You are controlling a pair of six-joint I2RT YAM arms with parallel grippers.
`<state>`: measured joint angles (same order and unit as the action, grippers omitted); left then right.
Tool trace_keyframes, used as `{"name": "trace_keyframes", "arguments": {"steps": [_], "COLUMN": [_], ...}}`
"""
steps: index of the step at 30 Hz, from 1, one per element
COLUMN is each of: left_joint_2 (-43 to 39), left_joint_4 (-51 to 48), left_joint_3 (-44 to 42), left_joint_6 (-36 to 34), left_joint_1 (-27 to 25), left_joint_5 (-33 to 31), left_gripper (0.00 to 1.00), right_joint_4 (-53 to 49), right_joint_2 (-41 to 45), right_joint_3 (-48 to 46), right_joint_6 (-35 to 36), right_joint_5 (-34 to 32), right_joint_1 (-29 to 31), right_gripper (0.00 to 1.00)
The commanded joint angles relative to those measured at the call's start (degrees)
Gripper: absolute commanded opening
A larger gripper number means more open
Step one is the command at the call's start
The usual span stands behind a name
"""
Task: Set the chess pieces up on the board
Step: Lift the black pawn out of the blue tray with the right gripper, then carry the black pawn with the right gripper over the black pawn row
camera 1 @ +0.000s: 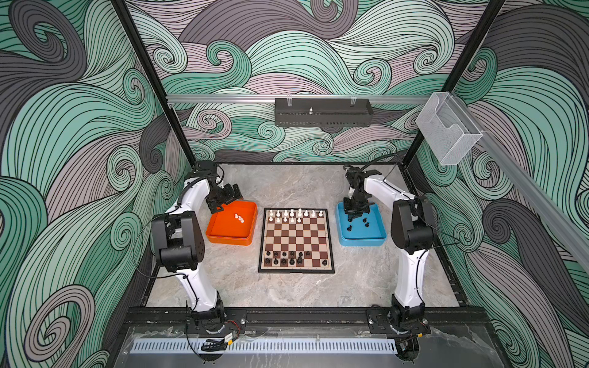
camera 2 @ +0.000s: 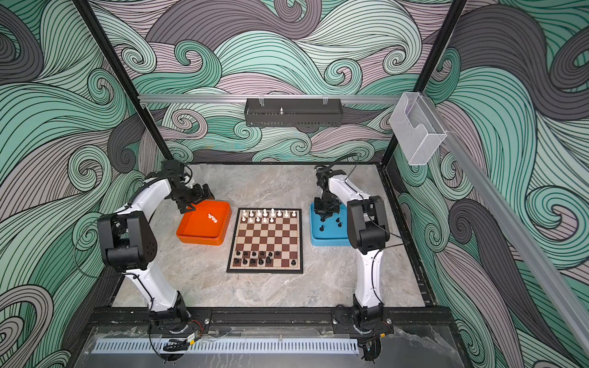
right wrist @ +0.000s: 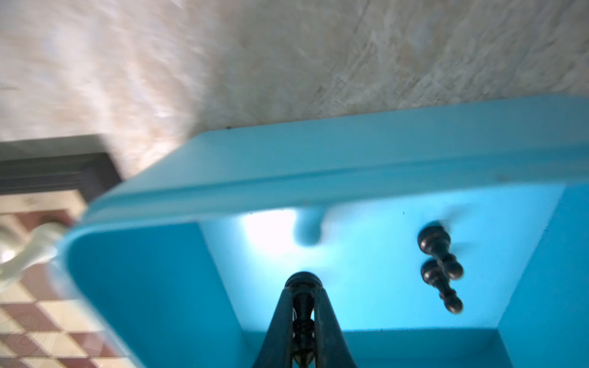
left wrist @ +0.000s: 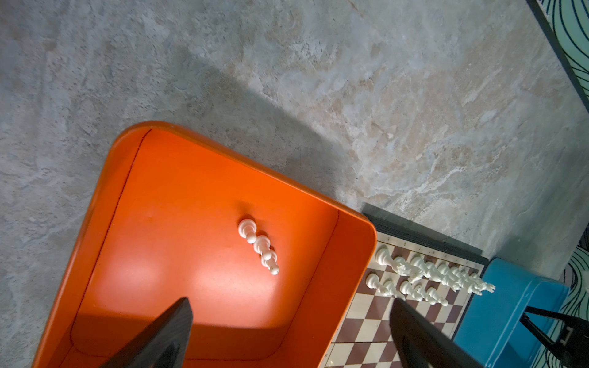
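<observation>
Top views show a square chessboard of dark brown and cream squares (camera 1: 296, 239) as the landmark. Left of the board, the left gripper (left wrist: 290, 306) hovers with fingers spread wide and empty over an orange plastic tray (camera 1: 232, 242). Three tiny white plastic pawns (camera 1: 239, 218) cluster in that tray, touching. On the board, white chessmen (camera 1: 294, 215) fill most of the two far rows, and black chessmen (camera 1: 287, 258) partly fill the two near rows. Right of the board, inside a blue plastic tray (camera 1: 363, 241), the right gripper (right wrist: 302, 296) is pinched tight on a small black bishop (right wrist: 302, 277). Other loose black pieces (right wrist: 439, 255) sit nearby. The grip looks slim, so the bishop may twist or slip when lifted, or clip the tray wall.
</observation>
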<state>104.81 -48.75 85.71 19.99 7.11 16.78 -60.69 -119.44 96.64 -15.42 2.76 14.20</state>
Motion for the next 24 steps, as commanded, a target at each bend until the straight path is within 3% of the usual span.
{"name": "trace_keyframes", "arguments": {"steps": [1,8,13,18,24], "left_joint_2": [0.67,0.65,0.48,0.23,-0.13], "left_joint_4": [-0.12,-0.05,0.06,0.10,0.54], "left_joint_3": [-0.03,-0.06,-0.42,-0.63,-1.11], "left_joint_6": [-0.23,-0.28,-0.24,-0.11,0.14], "left_joint_1": [0.44,0.44,0.44,0.40,0.36], "left_joint_5": [0.10,0.10,-0.21,-0.43,-0.16], "left_gripper": [0.99,0.98,0.99,0.99,0.99], "right_joint_4": [-4.75,-8.04,-6.71,-2.51,1.28], "right_joint_2": [4.97,11.77,15.80,17.44,16.02], "right_joint_3": [2.88,1.46,-3.87,-8.27,-11.00], "right_joint_6": [2.02,3.38,1.01,-2.06,-2.70], "right_joint_5": [-0.75,-1.29,-0.25,0.45,-0.52], "right_joint_1": [1.84,9.36,19.86,28.45,34.66], "right_gripper": [0.12,0.12,0.12,0.12,0.13]}}
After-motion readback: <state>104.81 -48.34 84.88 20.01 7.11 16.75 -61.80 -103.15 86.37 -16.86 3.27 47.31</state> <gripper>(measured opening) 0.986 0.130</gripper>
